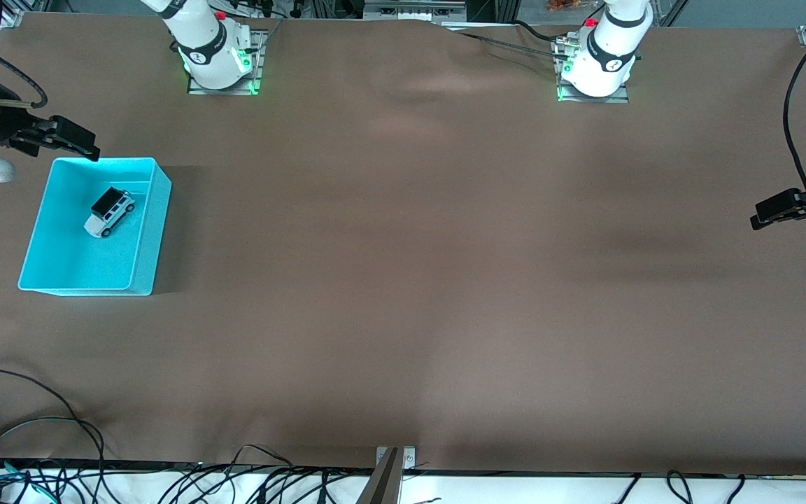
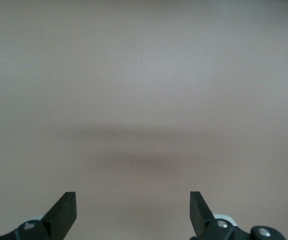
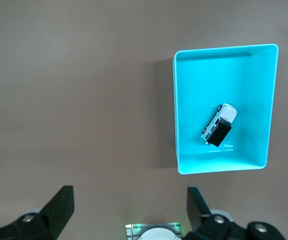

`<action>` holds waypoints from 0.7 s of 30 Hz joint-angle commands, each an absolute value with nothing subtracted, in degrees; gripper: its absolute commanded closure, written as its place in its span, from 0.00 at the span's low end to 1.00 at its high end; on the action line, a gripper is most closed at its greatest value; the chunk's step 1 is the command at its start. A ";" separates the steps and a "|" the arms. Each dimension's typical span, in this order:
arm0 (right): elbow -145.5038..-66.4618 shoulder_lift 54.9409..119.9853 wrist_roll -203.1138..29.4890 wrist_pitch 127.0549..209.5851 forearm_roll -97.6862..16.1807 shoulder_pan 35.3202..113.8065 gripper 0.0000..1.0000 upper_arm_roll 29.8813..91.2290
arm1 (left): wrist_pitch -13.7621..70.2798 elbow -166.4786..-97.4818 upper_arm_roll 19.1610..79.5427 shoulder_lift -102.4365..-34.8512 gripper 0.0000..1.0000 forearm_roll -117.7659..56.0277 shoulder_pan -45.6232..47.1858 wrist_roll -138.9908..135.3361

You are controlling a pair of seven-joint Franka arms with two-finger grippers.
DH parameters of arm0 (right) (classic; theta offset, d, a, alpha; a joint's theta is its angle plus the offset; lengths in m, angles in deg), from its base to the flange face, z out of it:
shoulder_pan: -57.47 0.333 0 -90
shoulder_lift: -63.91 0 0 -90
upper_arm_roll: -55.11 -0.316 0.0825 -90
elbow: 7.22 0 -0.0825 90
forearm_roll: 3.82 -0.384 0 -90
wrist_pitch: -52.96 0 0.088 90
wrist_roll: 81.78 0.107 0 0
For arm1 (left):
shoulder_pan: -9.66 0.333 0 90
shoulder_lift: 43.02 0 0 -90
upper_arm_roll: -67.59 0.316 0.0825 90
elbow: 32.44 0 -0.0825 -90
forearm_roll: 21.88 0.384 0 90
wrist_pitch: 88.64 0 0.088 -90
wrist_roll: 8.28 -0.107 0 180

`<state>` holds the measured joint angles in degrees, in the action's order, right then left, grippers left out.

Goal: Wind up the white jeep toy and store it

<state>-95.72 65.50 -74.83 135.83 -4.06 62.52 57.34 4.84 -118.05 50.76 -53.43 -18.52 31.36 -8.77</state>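
The right gripper (image 3: pixel 125 212) has its fingers (image 3: pixel 59 206) spread wide with nothing between them, and it hangs high over the brown surface (image 1: pixel 403 280) just beside the cyan bin (image 1: pixel 153 231), at the right arm's end of the table. The left gripper (image 2: pixel 133 212) waits over bare surface at the left arm's end, its fingers (image 2: pixel 200 210) equally spread and empty. The white jeep toy (image 1: pixel 109 212) sits upright on its wheels inside the bin, angled across the floor and closer to the bin's wall nearest the robot bases. It looks small, light and rigid, probably hard smooth plastic that could slip or skate on its wheels. The flat body sides, below the black roof panel, seem the best place to pinch it.
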 commanded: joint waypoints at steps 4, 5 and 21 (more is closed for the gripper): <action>-95.03 65.58 -74.84 135.23 -4.61 63.00 0.00 57.48 | 4.52 -118.31 50.80 -52.95 0.00 -20.12 31.45 -9.68; -95.03 65.58 -74.84 135.23 -4.61 63.00 0.00 57.48 | 4.52 -118.31 50.80 -53.04 0.00 -20.12 31.45 -9.68; -94.94 65.67 -74.75 136.02 -4.26 63.00 0.00 57.30 | 4.52 -118.31 50.80 -53.04 0.00 -20.21 31.45 -9.68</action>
<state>-95.72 65.59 -74.83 135.95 -4.06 62.84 57.34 4.84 -118.05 50.75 -53.43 -18.52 31.36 -8.77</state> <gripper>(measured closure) 0.000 0.000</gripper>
